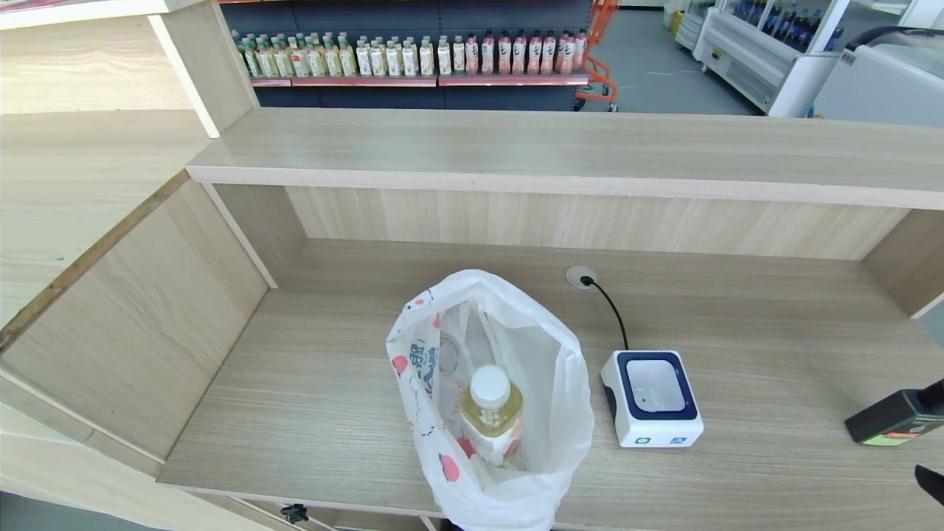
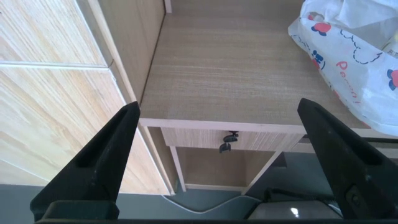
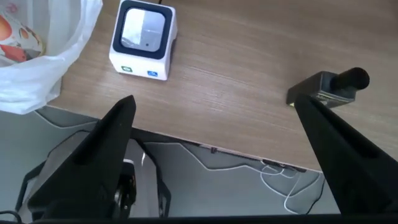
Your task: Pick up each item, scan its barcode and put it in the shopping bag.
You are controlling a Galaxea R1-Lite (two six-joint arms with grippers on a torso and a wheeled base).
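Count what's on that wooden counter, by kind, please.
White plastic shopping bag with red prints: 1
White-capped bottle of yellow drink, inside the bag: 1
White-and-navy box-shaped barcode scanner: 1
Black handheld device with a green label: 1
Total: 4

The tabletop [image 1: 774, 324] is pale wood-grain board, sunk between raised walls at its left, back and right edges. A white printed shopping bag [image 1: 568, 420] stands open at the middle of the front edge. Just beside it, toward the right edge, sits a white scanner [image 1: 653, 398] with a dark blue window frame. Its black cable [image 1: 612, 313] runs back to a round grommet [image 1: 581, 276] near the back wall. A black boxy device [image 1: 892, 419] lies near the right edge.
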